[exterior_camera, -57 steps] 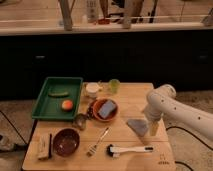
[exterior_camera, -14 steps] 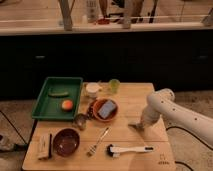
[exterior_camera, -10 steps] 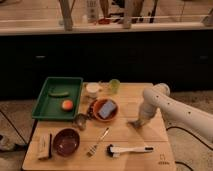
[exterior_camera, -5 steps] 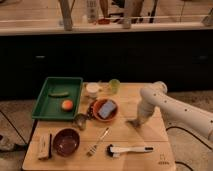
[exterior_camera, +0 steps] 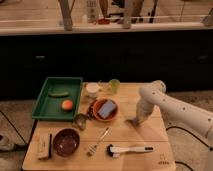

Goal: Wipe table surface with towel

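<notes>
The wooden table (exterior_camera: 150, 139) fills the lower middle of the camera view. A small grey towel (exterior_camera: 133, 121) lies crumpled on its right half, just right of the orange bowl. My gripper (exterior_camera: 136, 119) points straight down onto the towel and pinches it. The white arm (exterior_camera: 172, 106) reaches in from the right edge and bends down at the wrist. The gripper's tip is hidden against the towel.
An orange bowl with a blue sponge (exterior_camera: 106, 108) sits close left of the towel. A white-handled brush (exterior_camera: 129, 149), a fork (exterior_camera: 97, 141), a dark bowl (exterior_camera: 66, 141), a metal cup (exterior_camera: 80, 121), two cups (exterior_camera: 114, 85) and a green tray (exterior_camera: 50, 112) share the table.
The gripper came down onto the towel and has slid it leftward and slightly toward the table's back over the last second. Other objects have not moved.
</notes>
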{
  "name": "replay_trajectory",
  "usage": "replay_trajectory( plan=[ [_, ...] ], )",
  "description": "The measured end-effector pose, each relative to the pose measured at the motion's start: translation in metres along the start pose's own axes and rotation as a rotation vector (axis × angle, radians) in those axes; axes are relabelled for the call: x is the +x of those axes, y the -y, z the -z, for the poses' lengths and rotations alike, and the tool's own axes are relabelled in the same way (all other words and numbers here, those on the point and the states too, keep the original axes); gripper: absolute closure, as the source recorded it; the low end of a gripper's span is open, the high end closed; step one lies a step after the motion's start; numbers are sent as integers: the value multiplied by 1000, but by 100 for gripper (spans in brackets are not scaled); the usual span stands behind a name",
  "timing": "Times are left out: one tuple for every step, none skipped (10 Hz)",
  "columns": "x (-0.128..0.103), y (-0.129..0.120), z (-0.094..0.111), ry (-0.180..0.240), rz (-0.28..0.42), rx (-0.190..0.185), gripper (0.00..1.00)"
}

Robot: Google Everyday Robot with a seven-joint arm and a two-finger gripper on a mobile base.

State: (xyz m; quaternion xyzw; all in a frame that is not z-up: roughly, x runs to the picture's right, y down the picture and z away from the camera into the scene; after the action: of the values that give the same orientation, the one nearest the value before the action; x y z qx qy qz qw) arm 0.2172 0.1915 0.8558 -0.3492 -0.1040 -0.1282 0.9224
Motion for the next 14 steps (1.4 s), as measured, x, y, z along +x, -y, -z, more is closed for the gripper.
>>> replay_trajectory(
  plan=[
    [-8,2,0,12,23,2,99],
    [-25,4,0,34,69,3,99],
    [-38,4,-1,56,104,3,99],
    [-50,-1,-1,80,140,0,99],
    [-57,-12,0,99,172,-5,99],
    [-61,-22,1,101,186,-12,99],
    [-63,-38,4,98,198,-22,99],
    [-63,-50,5,89,204,-27,99],
    [-57,-65,8,68,199,-33,99],
    [-46,-73,11,49,182,-34,99],
    [-32,-78,15,27,159,-31,99],
    [-12,-77,20,-2,127,-17,99],
    [-2,-68,24,-19,110,1,99],
    [3,-58,26,-28,101,13,99]
  ],
)
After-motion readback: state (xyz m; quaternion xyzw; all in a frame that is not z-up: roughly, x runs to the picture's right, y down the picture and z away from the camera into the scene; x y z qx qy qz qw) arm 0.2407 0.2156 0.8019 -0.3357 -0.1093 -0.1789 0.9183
